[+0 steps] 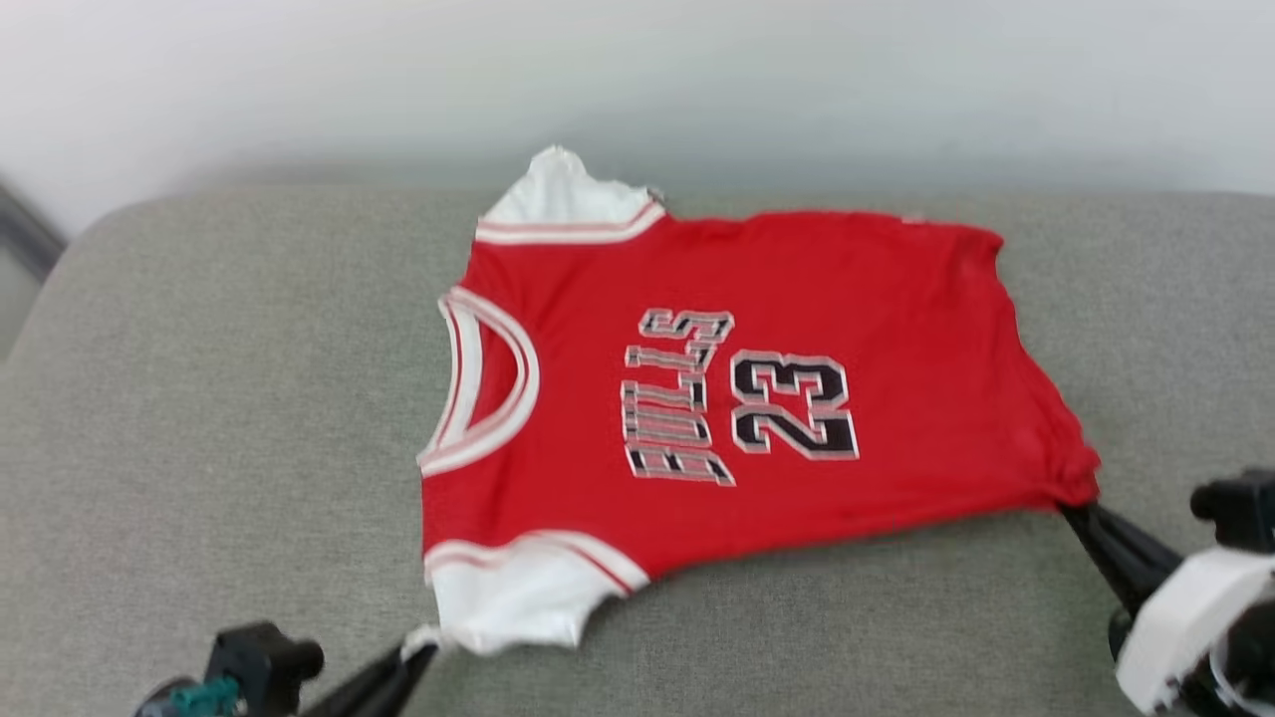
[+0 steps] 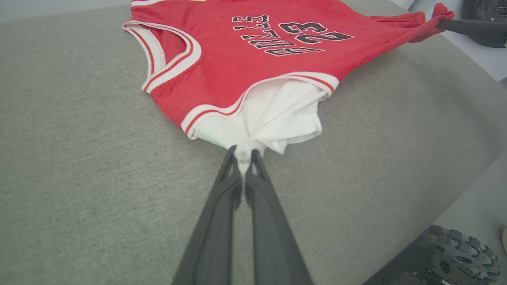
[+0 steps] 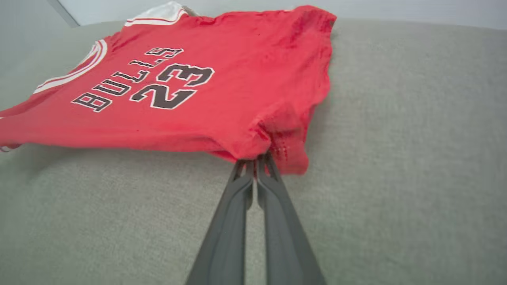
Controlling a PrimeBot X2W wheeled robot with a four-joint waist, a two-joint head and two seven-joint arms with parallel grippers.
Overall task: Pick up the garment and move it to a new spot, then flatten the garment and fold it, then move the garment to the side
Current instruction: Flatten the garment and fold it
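Observation:
The garment (image 1: 757, 398) is a red jersey with white sleeves, black lettering and the number 23, spread face up on a grey cushioned surface (image 1: 199, 448), neck to the left. My left gripper (image 1: 423, 649) is shut on the edge of the near white sleeve (image 2: 273, 118), pinching it at the fingertips (image 2: 243, 156). My right gripper (image 1: 1068, 510) is shut on the near bottom corner of the red hem (image 3: 277, 138), which bunches and lifts slightly where the gripper (image 3: 255, 160) holds it. The near edge of the garment (image 3: 119, 130) hangs a little above the surface between both grips.
The grey surface (image 3: 396, 158) extends widely to the left of the garment, with a pale wall (image 1: 697, 80) behind it. The right gripper (image 2: 441, 23) shows in the left wrist view at the top right. Dark robot parts (image 2: 447, 249) sit at the lower right there.

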